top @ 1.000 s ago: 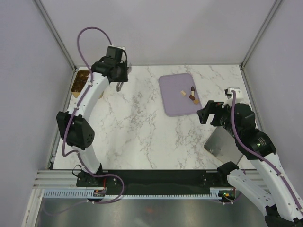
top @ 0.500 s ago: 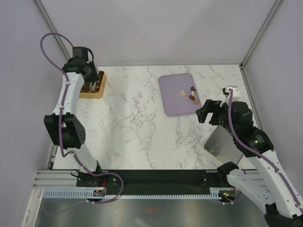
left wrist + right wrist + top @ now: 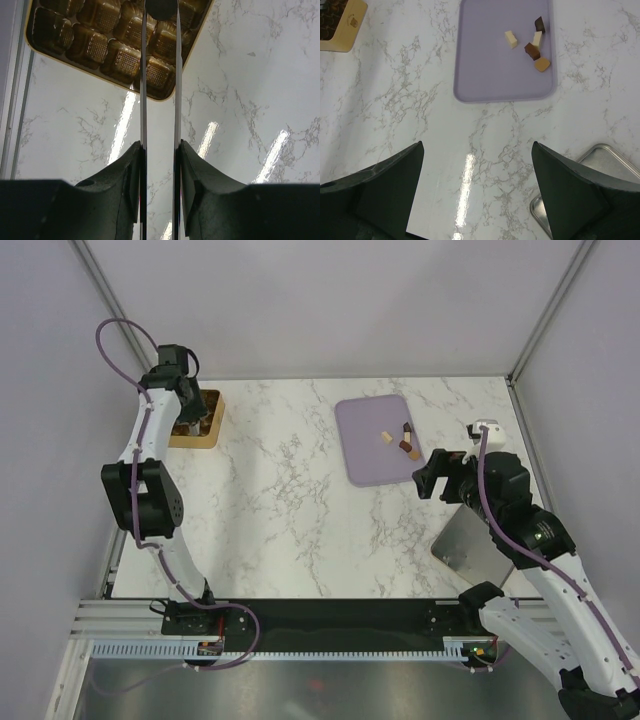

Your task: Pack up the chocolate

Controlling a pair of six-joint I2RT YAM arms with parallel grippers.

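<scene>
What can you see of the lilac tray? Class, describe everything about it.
The lilac tray is a flat rounded rectangle with a low raised rim, matte and plastic-looking. It lies flat on the marble table, toward the far right. Five small chocolate pieces, cream, tan and dark brown, sit clustered near its right edge; the rest is bare. Nothing else touches it.

No text, label, brand or number could be read in any of the views. The tan box [image 3: 347, 32] at the upper left of the right wrist view carried a small dark printed mark on its pale edge. The mark was too small and blurred to make out as letters or a sign.
</scene>
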